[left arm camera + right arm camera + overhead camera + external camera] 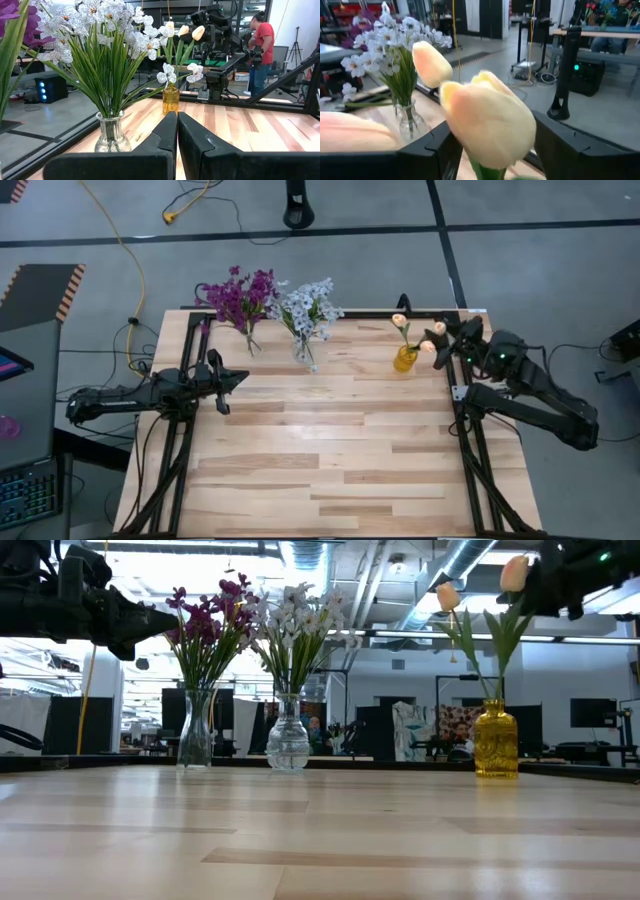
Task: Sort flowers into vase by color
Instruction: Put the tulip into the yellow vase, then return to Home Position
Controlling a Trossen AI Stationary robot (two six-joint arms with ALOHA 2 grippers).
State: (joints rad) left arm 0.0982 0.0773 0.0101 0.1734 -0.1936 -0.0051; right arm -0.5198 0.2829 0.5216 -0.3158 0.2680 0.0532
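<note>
Three vases: purple bunch [238,298], white bunch [306,308], and, by the right hand [447,346], seemingly three peach buds [420,330]. Its fingers stand wide around one; left hand [236,381] is closed, empty.

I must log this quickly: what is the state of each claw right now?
Left claw: closed, holding nothing, at the table's left side.
Right claw: open around a peach bud above the yellow vase.

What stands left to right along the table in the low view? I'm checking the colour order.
Purple flowers in a clear vase → white flowers in a round clear vase → peach buds in the yellow vase.
</note>
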